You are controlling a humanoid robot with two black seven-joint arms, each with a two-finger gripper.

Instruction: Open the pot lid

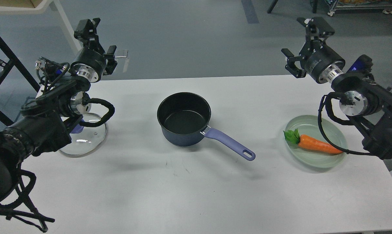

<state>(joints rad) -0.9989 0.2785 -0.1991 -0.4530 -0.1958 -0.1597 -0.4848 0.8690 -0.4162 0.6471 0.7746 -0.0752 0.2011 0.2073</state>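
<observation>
The white bench [196, 195] has lots of bare room along its near edge. The pot [184, 119] sits in the middle, open, far from both hands. The lid [88, 135] lies flat by the left edge, partly under the left arm. The left gripper [96, 37] and the right gripper [304, 39] hang wide and empty past the far corners.

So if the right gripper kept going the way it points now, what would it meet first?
Nothing visible: the right gripper points up and away past the table toward bare floor, so the way looks free, though depth is unclear.
</observation>
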